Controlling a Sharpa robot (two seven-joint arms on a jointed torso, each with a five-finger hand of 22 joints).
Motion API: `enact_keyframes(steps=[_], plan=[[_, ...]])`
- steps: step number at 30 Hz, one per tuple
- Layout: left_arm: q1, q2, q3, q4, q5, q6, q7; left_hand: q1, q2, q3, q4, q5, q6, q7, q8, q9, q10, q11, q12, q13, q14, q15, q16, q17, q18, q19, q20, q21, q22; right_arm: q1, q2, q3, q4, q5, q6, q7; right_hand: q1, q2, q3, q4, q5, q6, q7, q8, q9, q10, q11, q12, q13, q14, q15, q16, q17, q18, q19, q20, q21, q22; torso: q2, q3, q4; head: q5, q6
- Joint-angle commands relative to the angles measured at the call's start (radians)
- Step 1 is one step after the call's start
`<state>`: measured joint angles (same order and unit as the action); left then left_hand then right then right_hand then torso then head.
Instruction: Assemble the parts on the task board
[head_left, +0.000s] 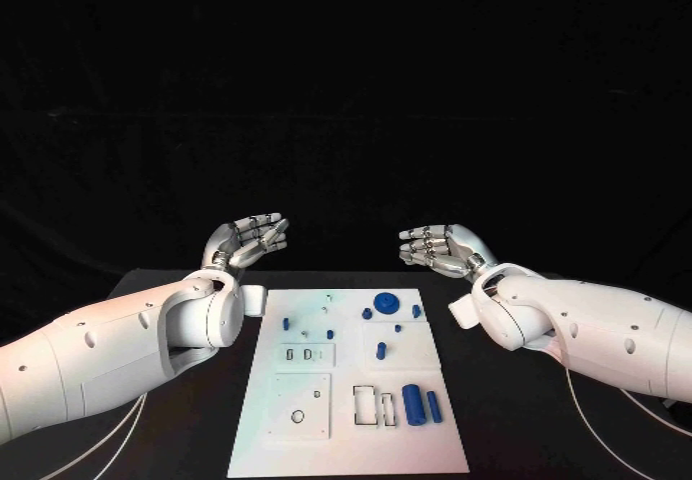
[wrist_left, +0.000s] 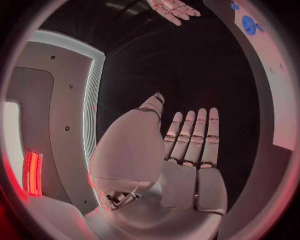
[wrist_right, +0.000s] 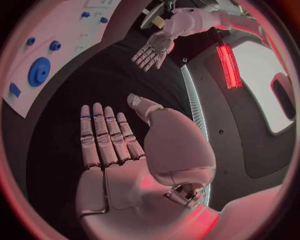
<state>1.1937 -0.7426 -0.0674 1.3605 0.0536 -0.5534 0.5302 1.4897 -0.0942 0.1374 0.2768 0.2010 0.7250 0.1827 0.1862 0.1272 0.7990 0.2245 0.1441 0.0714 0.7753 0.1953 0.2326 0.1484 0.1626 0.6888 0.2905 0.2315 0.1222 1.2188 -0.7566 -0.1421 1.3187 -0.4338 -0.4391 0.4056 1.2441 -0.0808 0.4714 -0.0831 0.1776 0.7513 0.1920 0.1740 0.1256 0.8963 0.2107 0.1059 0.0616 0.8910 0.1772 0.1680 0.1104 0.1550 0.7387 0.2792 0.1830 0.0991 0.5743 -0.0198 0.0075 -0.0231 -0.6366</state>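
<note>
Nearest me on the black desk (head_left: 173, 420) lies the white task board (head_left: 351, 440), with two blue cylinders (head_left: 421, 404) lying flat side by side near its right edge. Further up sit small blue parts (head_left: 381, 350) and a round blue disc (head_left: 387, 301). Beyond the board's far end, my left hand (head_left: 245, 240) and right hand (head_left: 444, 248) hover, palms up, fingers (wrist_right: 103, 135) slightly curled, holding nothing.

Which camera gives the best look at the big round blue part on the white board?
The head view: the round blue part sits unobstructed near the task board's far edge. The right wrist view shows it large but distorted; the left wrist view shows it small at the rim.
</note>
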Motion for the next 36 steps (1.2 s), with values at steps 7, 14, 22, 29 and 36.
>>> enact_keyframes(steps=[7, 14, 22, 29, 36], plan=[[0.008, -0.027, 0.002, 0.036, -0.022, 0.039, 0.014, 0.056, -0.020, 0.055, -0.005, -0.004, 0.131, 0.042, 0.051, 0.023, 0.166, -0.043, 0.011, -0.005, 0.152, -0.050, 0.062, 0.049, 0.023, 0.138, -0.023, 0.068, 0.015, 0.021, 0.005, 0.002, -0.020, -0.297, 0.011, -0.027, 0.012, -0.034, 0.073, -0.020, -0.011, 0.151, 0.043, 0.031, 0.018, 0.176, -0.036, -0.018, 0.002, 0.157, -0.042, 0.035, 0.013, 0.030, 0.134, -0.028, 0.053, 0.010, 0.028, -0.0020, 0.0085, -0.008, 0.005], [0.012, -0.066, 0.002, 0.095, -0.048, 0.073, -0.009, 0.069, -0.041, 0.099, 0.002, -0.004, 0.174, 0.027, 0.068, 0.030, 0.237, -0.064, 0.004, -0.004, 0.236, -0.079, 0.101, 0.088, 0.022, 0.211, -0.056, 0.115, 0.029, 0.041, 0.013, 0.004, -0.022, -0.506, 0.063, -0.120, 0.020, -0.053, 0.079, -0.032, 0.000, 0.203, 0.015, 0.054, 0.030, 0.275, -0.070, -0.013, 0.011, 0.285, -0.089, 0.093, 0.052, 0.030, 0.236, -0.075, 0.122, 0.040, 0.053, -0.0036, 0.0171, -0.015, 0.006], [0.015, -0.117, 0.004, 0.190, -0.078, 0.115, -0.029, 0.068, -0.053, 0.113, 0.004, -0.005, 0.184, 0.023, 0.071, 0.033, 0.254, -0.070, -0.005, -0.005, 0.260, -0.087, 0.113, 0.103, 0.022, 0.235, -0.068, 0.133, 0.037, 0.065, 0.025, 0.007, 0.009, -0.848, 0.151, -0.283, 0.020, -0.079, 0.017, -0.044, 0.027, 0.239, -0.022, 0.067, 0.047, 0.353, -0.118, -0.019, 0.025, 0.545, -0.169, 0.271, 0.184, 0.028, 0.428, -0.166, 0.320, 0.149, 0.091, -0.0130, 0.0325, -0.030, 0.009], [0.016, -0.145, 0.007, 0.248, -0.083, 0.126, -0.037, 0.066, -0.059, 0.116, 0.004, -0.006, 0.182, 0.023, 0.069, 0.033, 0.254, -0.069, -0.011, -0.006, 0.256, -0.086, 0.111, 0.105, 0.021, 0.238, -0.070, 0.137, 0.038, 0.078, 0.045, 0.009, 0.017, -1.033, 0.189, -0.358, -0.018, -0.114, 0.047, -0.015, 0.033, 0.232, -0.026, 0.055, 0.067, 0.325, -0.121, -0.045, 0.051, 0.602, -0.179, 0.673, 0.555, 0.017, 0.483, -0.186, 0.529, 0.314, 0.125, -0.0251, 0.0450, -0.049, 0.017], [0.020, -0.159, 0.011, 0.277, -0.084, 0.132, -0.041, 0.061, -0.063, 0.118, 0.005, -0.006, 0.179, 0.025, 0.067, 0.032, 0.253, -0.067, -0.017, -0.006, 0.252, -0.085, 0.108, 0.108, 0.020, 0.239, -0.070, 0.139, 0.038, 0.080, 0.067, 0.009, 0.005, -1.115, 0.213, -0.388, -0.021, -0.132, 0.070, 0.003, 0.035, 0.220, -0.018, 0.052, 0.088, 0.281, -0.110, -0.041, 0.066, 0.624, -0.165, 1.086, 0.990, -0.043, 0.594, -0.173, 0.919, 0.789, 0.146, -0.0302, 0.0530, -0.057, 0.020]])
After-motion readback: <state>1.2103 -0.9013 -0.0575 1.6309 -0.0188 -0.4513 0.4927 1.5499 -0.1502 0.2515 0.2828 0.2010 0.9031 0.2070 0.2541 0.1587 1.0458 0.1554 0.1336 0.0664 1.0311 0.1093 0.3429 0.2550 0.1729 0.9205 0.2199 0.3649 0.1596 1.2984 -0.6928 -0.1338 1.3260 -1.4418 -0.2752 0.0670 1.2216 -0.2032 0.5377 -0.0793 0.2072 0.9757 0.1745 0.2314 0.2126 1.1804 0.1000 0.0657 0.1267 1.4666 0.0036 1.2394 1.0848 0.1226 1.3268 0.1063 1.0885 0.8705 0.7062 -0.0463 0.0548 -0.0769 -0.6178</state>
